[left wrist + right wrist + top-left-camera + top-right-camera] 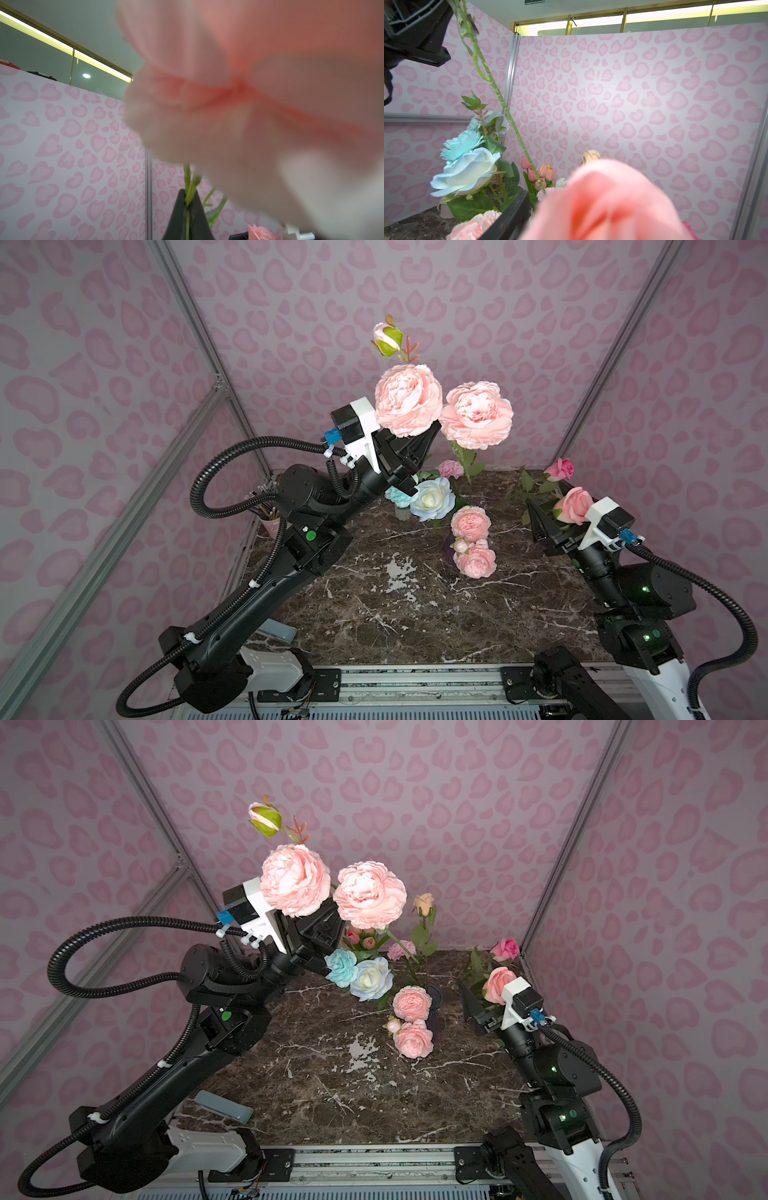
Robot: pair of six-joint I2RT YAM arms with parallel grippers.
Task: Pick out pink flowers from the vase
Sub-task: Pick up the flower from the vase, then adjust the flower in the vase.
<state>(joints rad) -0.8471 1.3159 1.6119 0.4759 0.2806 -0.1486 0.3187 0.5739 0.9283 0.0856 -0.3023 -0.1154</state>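
My left gripper [432, 429] is raised high over the table's far side, shut on the green stem [188, 199] of a branch of pink flowers. That branch carries two big ruffled pink peonies [409, 400] [477, 414] and a bud [388, 339]. Its stem [508, 116] hangs down over the other bouquets. My right gripper [544, 512] is held well above the table at the right, open. A salmon-pink rose [575, 506] lies against it and hides all but one finger [508, 218]. A magenta rose [560, 468] lies behind it. A dark glass vase [434, 1002] holds smaller pink peonies [471, 522].
Light blue and white blooms [430, 497] stand in a small white pot beside my left arm. Tulips [361, 936], a peach rose [424, 903] and a small pink carnation [451, 468] are at the back. A pink cup [270, 524] stands at the left edge, a grey-blue block [224, 1106] near the front.
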